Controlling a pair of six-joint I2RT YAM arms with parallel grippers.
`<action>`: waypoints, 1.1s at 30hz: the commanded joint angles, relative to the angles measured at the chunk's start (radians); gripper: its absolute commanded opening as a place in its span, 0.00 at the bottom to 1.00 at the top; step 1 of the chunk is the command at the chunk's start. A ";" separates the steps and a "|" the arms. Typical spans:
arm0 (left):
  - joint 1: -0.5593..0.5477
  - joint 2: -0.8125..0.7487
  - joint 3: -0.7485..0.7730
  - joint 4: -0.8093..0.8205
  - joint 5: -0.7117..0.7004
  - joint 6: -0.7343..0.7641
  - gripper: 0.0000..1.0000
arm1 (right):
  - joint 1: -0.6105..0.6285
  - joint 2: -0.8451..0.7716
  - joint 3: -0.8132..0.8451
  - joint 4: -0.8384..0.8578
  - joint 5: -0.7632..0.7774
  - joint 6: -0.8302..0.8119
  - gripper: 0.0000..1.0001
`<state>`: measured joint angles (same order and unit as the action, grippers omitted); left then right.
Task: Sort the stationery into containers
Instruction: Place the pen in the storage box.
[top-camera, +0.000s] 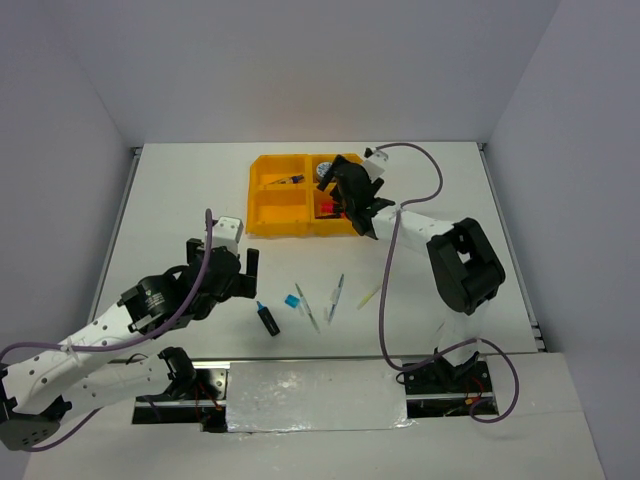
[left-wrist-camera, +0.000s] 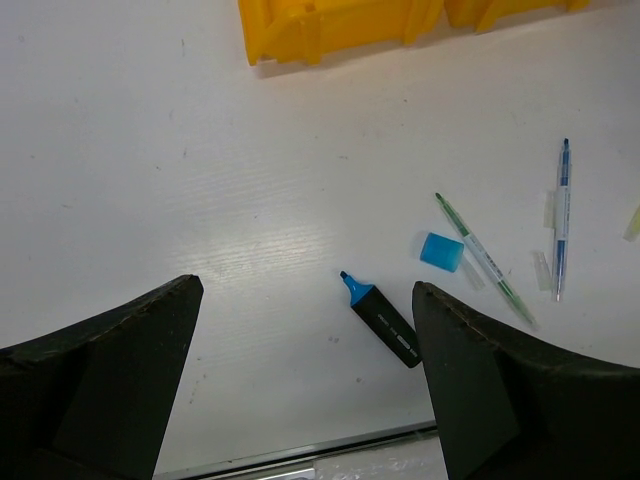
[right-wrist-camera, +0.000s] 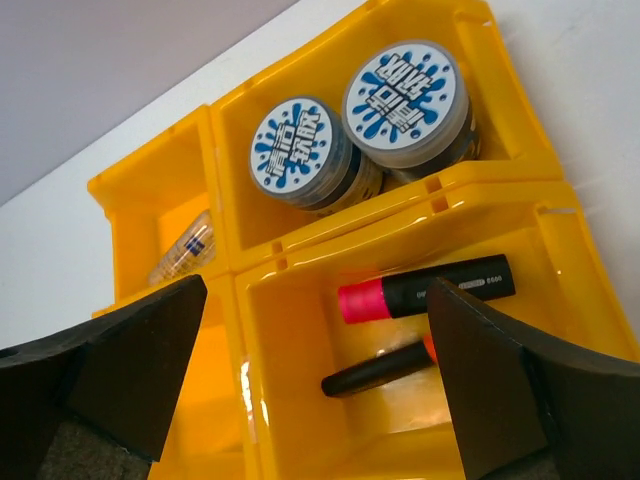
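I'm watching the left tool (left-wrist-camera: 305, 290) hovering over the bench (left-wrist-camera: 200, 180), its fingers spread wide with nothing between them. The uncapped blue highlighter (left-wrist-camera: 385, 320) is lying on the bench in the lower middle of the left wrist view. It is slanted, with the tip pointing to the upper left, and sits close to the right-hand finger. To its right, a small blue square (left-wrist-camera: 442, 251), a green pen (left-wrist-camera: 487, 262) and a blue pen (left-wrist-camera: 562, 215) are lying loose. The square is just beside the green pen.

The right tool (right-wrist-camera: 315, 290) is hanging over the tray (top-camera: 278, 212) in the upper middle of the top view. It is also spread and carrying nothing. In its wrist view, two round lidded jars are sitting side by side in the upper compartment. A pink-capped highlighter (right-wrist-camera: 425, 290) and a second dark highlighter (right-wrist-camera: 375, 370) are lying in the compartment below, and pens are in the one at the left.

I'm judging the uncapped blue highlighter to be the left tool's likely pick. It looks light, stiff and smooth, so I'm planning to turn the wrist and close across the middle of the black barrel, not on the tip. The pens are thin, lie low and are likely to roll. The square looks flat and hard to get under.
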<state>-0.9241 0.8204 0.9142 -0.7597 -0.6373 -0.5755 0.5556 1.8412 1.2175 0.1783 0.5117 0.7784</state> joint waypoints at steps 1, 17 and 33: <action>0.005 -0.003 0.003 0.000 -0.036 0.006 0.99 | -0.002 -0.048 0.017 0.040 -0.059 -0.048 1.00; 0.053 0.033 0.023 -0.049 -0.107 -0.053 0.99 | 0.079 -0.485 -0.098 -0.134 -0.096 -0.295 1.00; 0.116 0.202 0.093 -0.073 0.002 -0.386 0.99 | 0.170 -0.824 -0.368 -0.321 -0.156 -0.347 1.00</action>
<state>-0.8135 0.9604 0.9348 -0.8104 -0.6483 -0.8478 0.7158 1.0397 0.8825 -0.1146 0.3786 0.4511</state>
